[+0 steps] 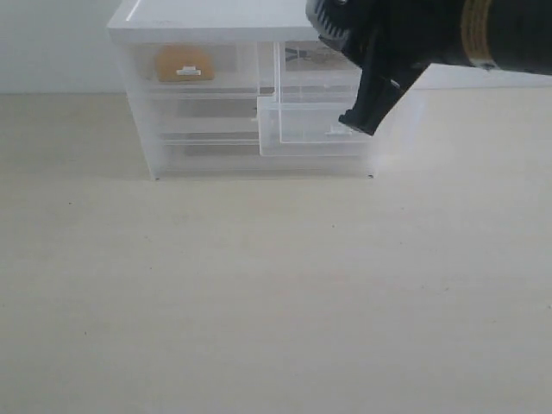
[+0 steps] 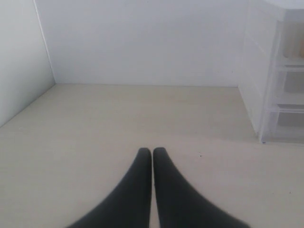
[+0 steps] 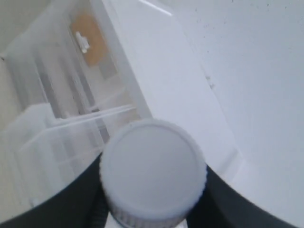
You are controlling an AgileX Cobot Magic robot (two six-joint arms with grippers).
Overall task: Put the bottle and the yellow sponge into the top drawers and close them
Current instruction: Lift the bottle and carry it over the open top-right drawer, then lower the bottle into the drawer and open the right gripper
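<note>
The bottle shows only its white round cap [image 3: 153, 171], gripped between the dark fingers [image 3: 71, 202] of my right gripper [image 3: 153, 194], which is shut on it. In the exterior view that gripper [image 1: 366, 108] hangs above the pulled-out top right drawer [image 1: 293, 142], and the bottle itself shows only in part. The yellow sponge [image 1: 183, 62] lies inside the pushed-in top left drawer [image 1: 147, 73], and also shows in the right wrist view [image 3: 88, 38]. My left gripper [image 2: 152, 154] is shut and empty, well above the table beside the cabinet [image 2: 266, 71].
The white-framed cabinet [image 1: 207, 21] stands at the back of the pale table [image 1: 259, 285], with wider drawers below the top ones. A white wall [image 2: 142, 42] runs behind and to the left side.
</note>
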